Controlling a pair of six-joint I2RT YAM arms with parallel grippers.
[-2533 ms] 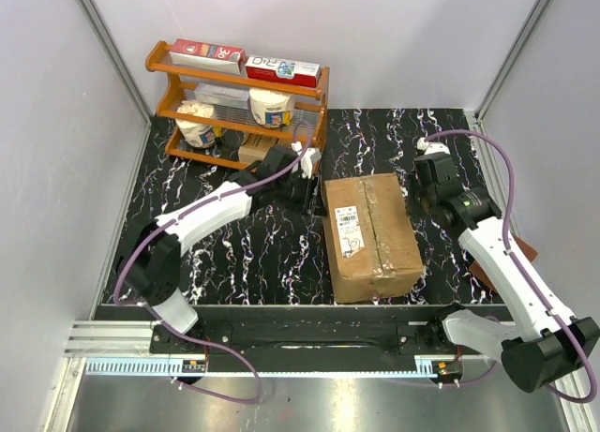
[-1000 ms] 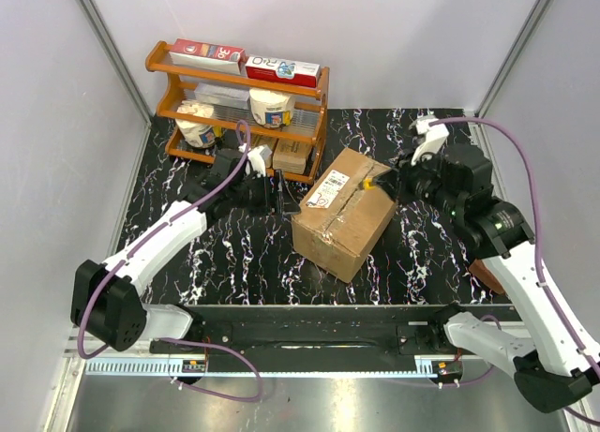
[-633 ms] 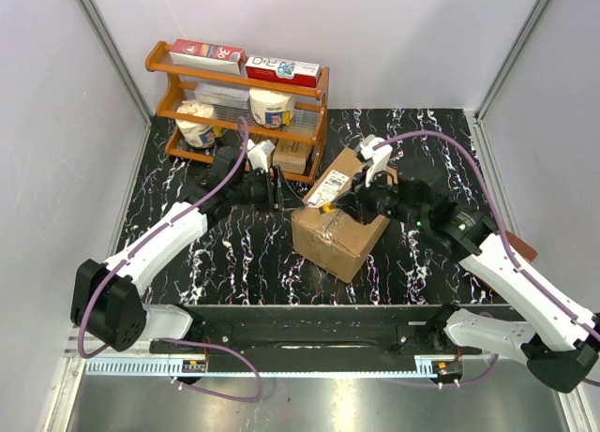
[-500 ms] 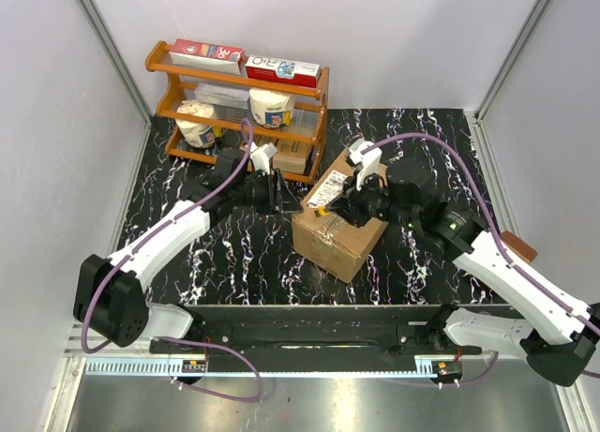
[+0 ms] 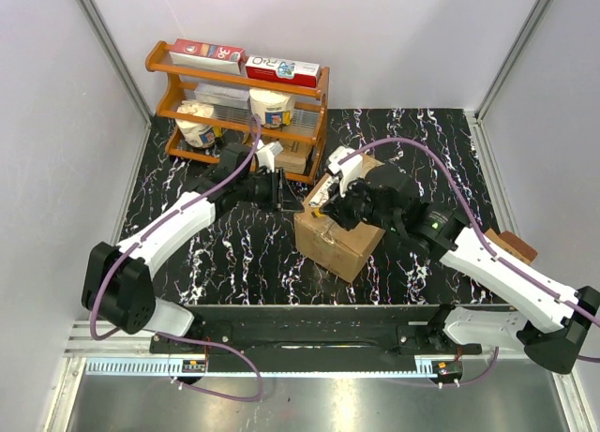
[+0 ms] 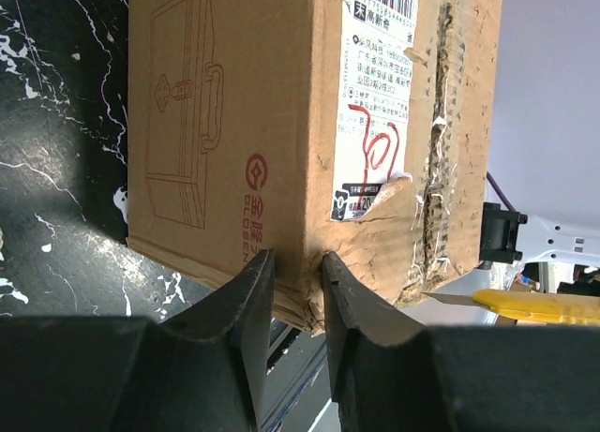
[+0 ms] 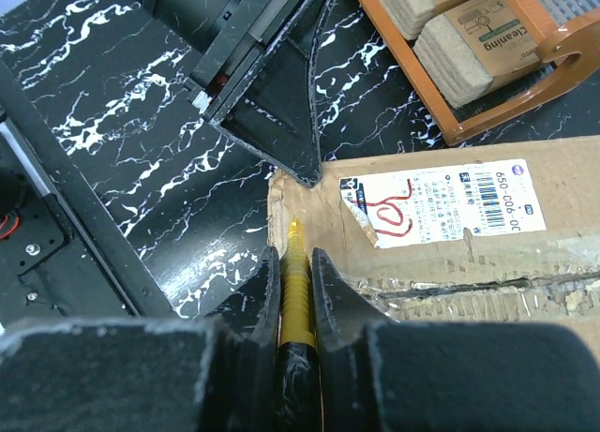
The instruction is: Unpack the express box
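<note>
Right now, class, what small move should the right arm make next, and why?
Probably ease the yellow knife across to the centre seam: the right gripper clamps it with its tip only at the express box's top edge, and the left gripper pinches the box's corner.

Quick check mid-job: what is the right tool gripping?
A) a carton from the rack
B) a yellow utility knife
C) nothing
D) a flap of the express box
B: the right tool is shut on the yellow utility knife, its blade tip over a corner of the express box.
</note>
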